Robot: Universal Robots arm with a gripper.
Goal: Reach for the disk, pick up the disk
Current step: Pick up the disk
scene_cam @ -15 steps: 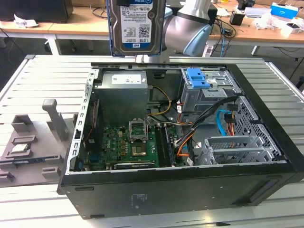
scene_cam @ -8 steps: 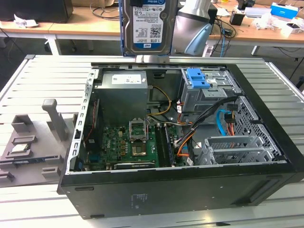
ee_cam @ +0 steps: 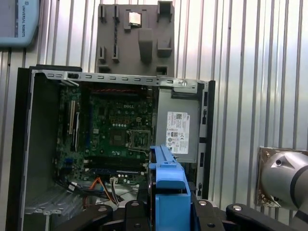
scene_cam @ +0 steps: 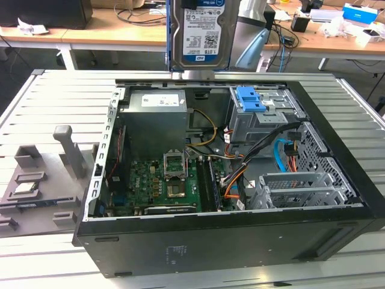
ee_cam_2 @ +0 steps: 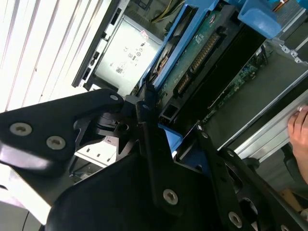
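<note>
Because the disk runs off the top edge of the exterior view, we can't see its upper end or what grips it there. The grey arm behind it is cut off too. Label print is too small for us to read. In the second wrist view a hand is cropped at the edge, and black linkage covers much of the disk's near end.

In the exterior view the disk hangs upright, long axis vertical, label face toward the camera. Its lower edge is above the rear wall of the open PC case and clear of it. In the first wrist view we see it edge-on, blue rail toward the camera, w/ the motherboard well apart beneath.

Looks: silver metal body, blue-and-white barcode label, blue plastic rails along the long edges. The second wrist view shows its underside w/ a green circuit board and a dark connector strip.

Jaws are pinching the disk: in the first wrist view black fingers press in on either side of the rail. The case lies on its side on the slatted counter, w/ a grey parts tray beside it at the exterior view's left.
</note>
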